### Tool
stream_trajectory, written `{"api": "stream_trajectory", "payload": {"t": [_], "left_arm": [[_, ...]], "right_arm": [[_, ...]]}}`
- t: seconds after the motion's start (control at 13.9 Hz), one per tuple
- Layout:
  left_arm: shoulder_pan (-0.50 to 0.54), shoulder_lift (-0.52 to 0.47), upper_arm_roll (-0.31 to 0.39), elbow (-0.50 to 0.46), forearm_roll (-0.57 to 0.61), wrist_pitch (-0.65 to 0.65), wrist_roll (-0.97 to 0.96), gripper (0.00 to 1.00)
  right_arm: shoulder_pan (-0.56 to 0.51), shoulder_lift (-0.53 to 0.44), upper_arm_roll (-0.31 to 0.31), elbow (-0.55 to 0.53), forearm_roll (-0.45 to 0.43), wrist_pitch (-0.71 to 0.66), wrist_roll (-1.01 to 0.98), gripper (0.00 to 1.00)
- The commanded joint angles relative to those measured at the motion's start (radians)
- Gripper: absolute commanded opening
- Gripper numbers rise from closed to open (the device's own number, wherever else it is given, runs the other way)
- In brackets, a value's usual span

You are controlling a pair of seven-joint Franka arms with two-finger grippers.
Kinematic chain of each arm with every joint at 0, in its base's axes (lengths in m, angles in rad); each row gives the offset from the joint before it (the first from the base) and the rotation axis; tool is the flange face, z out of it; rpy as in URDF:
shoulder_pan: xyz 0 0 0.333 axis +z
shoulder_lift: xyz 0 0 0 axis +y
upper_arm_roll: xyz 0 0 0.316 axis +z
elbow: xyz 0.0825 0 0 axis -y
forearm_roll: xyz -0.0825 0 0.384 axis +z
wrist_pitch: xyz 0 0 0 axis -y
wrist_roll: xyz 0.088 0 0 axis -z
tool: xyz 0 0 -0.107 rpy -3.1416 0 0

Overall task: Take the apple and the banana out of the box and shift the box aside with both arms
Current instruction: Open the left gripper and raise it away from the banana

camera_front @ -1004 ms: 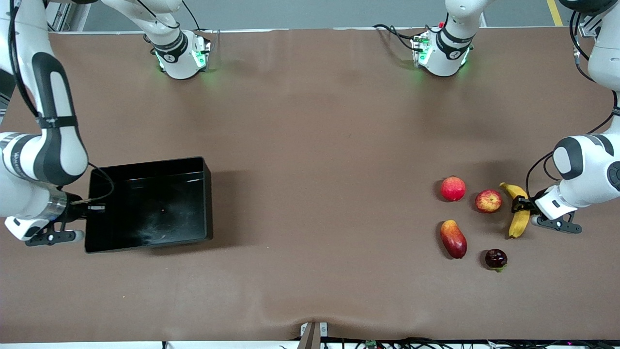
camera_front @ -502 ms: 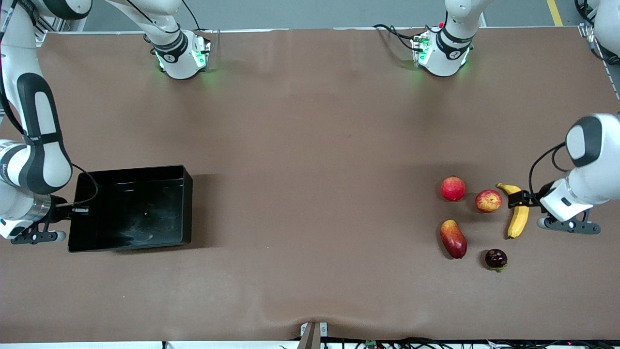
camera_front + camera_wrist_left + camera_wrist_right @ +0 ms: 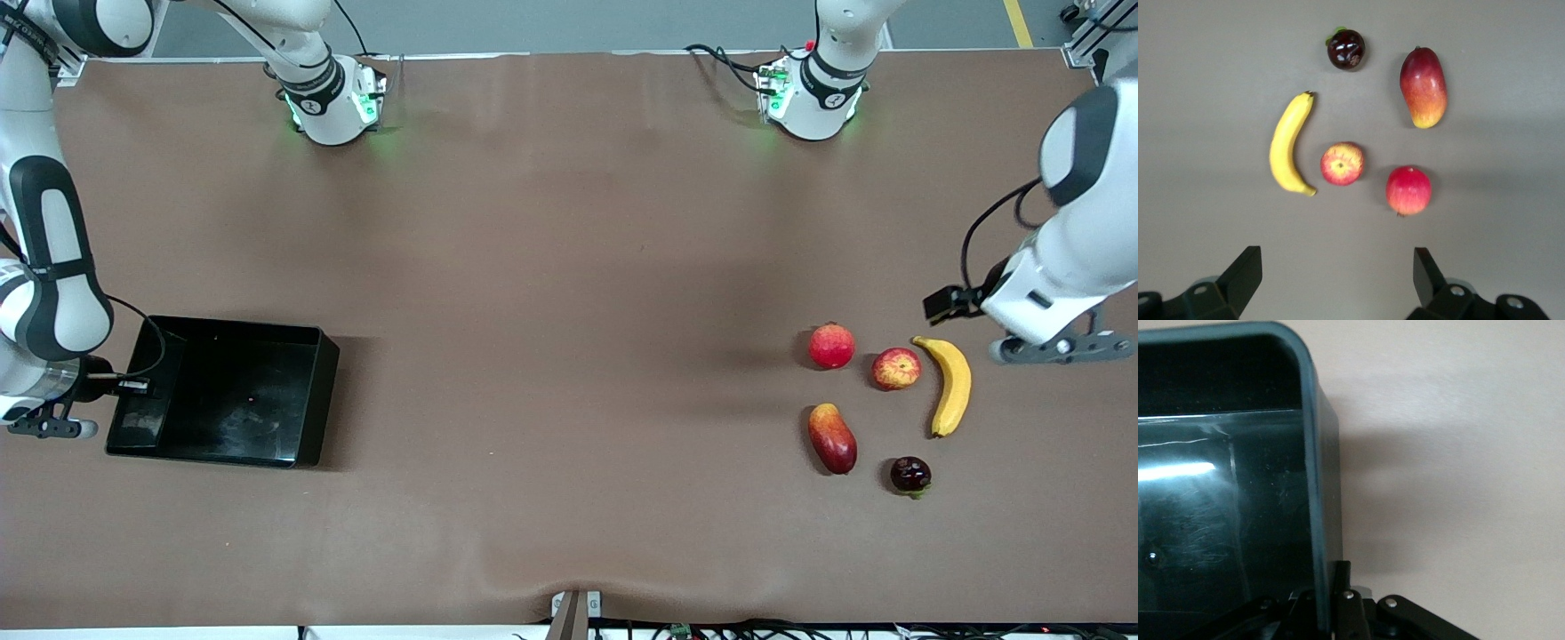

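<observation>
Both fruits are out; the box is being dragged aside.

The left tool (image 3: 944, 304) now hangs released over bare surface (image 3: 569, 267) just beside the banana's stem end, its fingers (image 3: 1238, 277) spread wide; a second ago it was clamped on the banana (image 3: 951, 384), which now lies free on the surface. The apple (image 3: 895, 368) sits just beside the banana, at its nine o'clock in the front view, among three other fruits. The right tool (image 3: 133, 387) stays clenched on the box's (image 3: 302, 400) wall at the right arm's end, and the empty box has slid toward that end and nearer the camera. The unloading looks finished; what seems left is parking the box, with only one arm on it.
</observation>
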Motion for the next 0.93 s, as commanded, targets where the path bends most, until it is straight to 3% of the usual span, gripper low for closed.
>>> {"api": "stream_trajectory", "payload": {"t": [0.0,0.36,0.43,0.5,0.57,0.72,0.86], "left_arm": [[0.007,0.012,-0.014,0.146,-0.013,-0.115,0.01,1.0],[0.005,-0.016,-0.031,0.237,-0.072,-0.241,0.0,1.0],[-0.001,-0.043,-0.03,0.238,-0.072,-0.241,-0.003,1.0],[-0.027,-0.066,-0.03,0.238,-0.07,-0.241,-0.009,1.0],[-0.042,-0.073,-0.027,0.237,-0.072,-0.241,-0.025,1.0],[-0.065,-0.101,-0.007,0.237,-0.076,-0.241,-0.063,1.0],[-0.215,-0.126,0.132,0.228,-0.076,-0.244,-0.066,1.0]], "right_arm": [[-0.058,0.012,0.026,0.005,0.019,0.003,0.009,0.0],[-0.06,0.034,0.026,0.005,0.021,0.013,0.006,0.0],[-0.058,0.034,0.026,0.005,0.019,0.014,-0.002,0.31],[-0.058,0.034,0.026,0.005,0.019,0.014,-0.003,0.72],[-0.057,0.034,0.026,0.008,0.018,0.012,-0.005,0.99],[-0.047,0.026,0.026,0.014,0.01,0.009,-0.014,1.0],[-0.037,-0.006,0.029,0.025,0.01,0.0,-0.077,1.0]]}}
